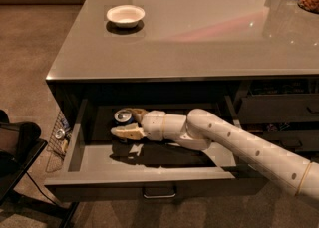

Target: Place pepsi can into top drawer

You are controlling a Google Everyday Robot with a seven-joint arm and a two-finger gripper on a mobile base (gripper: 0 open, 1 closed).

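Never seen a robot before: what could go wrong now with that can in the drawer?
The end effector is releasing the can inside the open drawer, near its back left. If released tilted, the can might tip and roll. Withdrawing, the arm could knock the drawer's front wall.
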